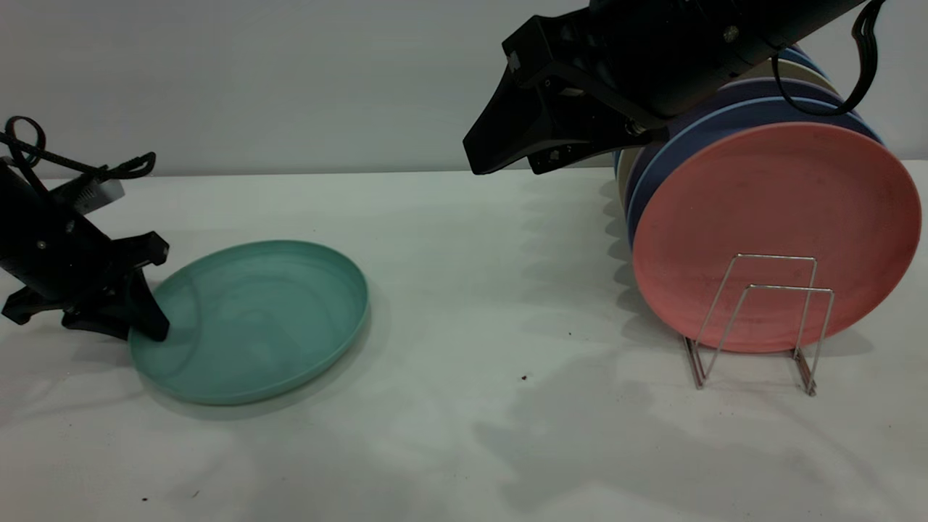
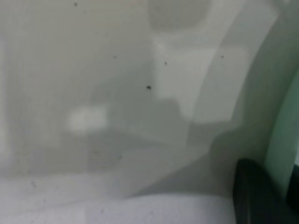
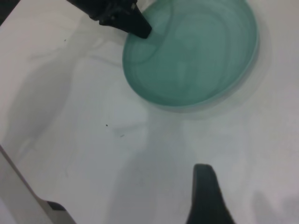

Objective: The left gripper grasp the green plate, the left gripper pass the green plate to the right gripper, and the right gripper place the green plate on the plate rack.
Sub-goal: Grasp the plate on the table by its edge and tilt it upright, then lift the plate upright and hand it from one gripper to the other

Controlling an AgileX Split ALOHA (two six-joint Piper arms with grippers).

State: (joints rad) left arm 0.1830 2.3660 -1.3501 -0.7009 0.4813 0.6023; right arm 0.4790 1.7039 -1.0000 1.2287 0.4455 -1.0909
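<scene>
One green plate (image 1: 250, 319) flat near counter's left edge, left gripper (image 1: 145, 322) clenched on its rim; right gripper (image 1: 507, 156) aloft, released, beside plate rack (image 1: 757, 319).

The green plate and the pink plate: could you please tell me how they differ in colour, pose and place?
The green plate is teal; the pink plate is salmon. The green plate lies flat on the table, while the pink plate stands on edge in the plate rack, foremost in a row of plates. The left hand is at the green plate's rim; neither hand touches the pink plate. Both are round and look similar in size.
</scene>
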